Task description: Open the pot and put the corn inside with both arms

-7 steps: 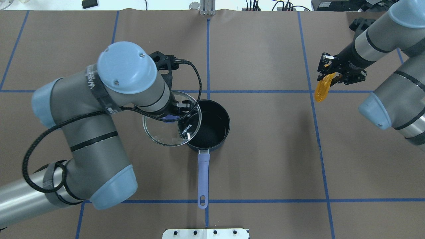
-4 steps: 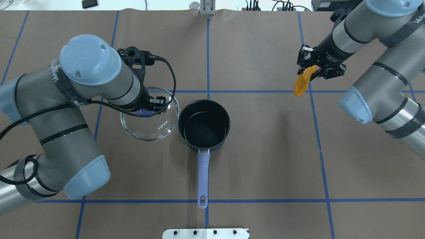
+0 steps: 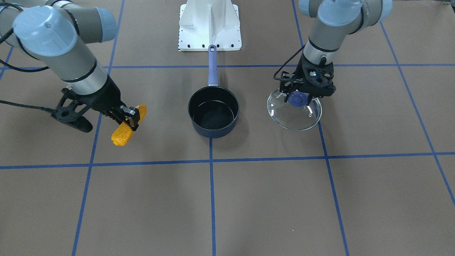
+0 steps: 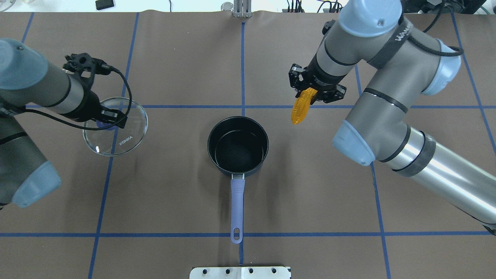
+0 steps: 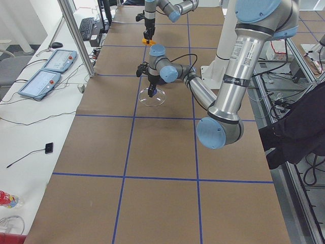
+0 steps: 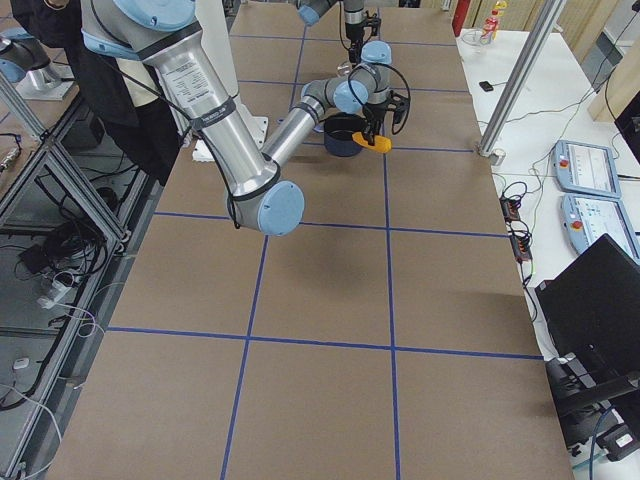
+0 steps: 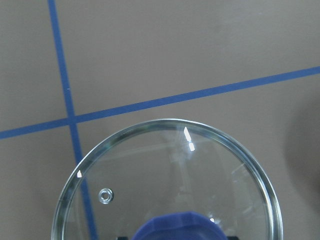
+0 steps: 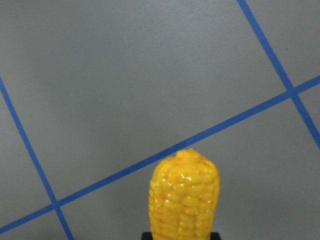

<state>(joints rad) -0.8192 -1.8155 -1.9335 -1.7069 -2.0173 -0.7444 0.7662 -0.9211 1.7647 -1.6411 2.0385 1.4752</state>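
Lid [image 4: 130,135] comes first on my overhead feed, out on the left side of the desk [image 4: 310,186] and well apart from the pot. The left fingers [image 4: 113,117] are set fairly wide on its blue knob [image 3: 296,99], which sits right between them with the clear glass disc spreading out below. On my left wrist feed the knob is at the bottom edge and the glass rim arcs over a blue tape line [image 7: 150,104]. The lid's rim hangs well above the desk.

In the middle stands the pot [image 4: 238,149], upright and uncovered, its black inside in full view. Its handle [image 4: 237,205] runs straight back toward the white stand at the desk's edge, its end lying on a tape line.

Right of the pot I have the corn [image 4: 301,110]. The right fingers [image 3: 127,115] are clamped across it near its upper end. A short stub of cob shows behind them, and the longer, tapering part sticks out past the fingertips. The cob is tilted, its free tip pointing down. It is held off the desk, near the pot's far right rim but apart from it, and not over the opening. On my right wrist feed the cob pokes up from the bottom edge, centred between the fingers, with brown desk and tape lines beyond it.
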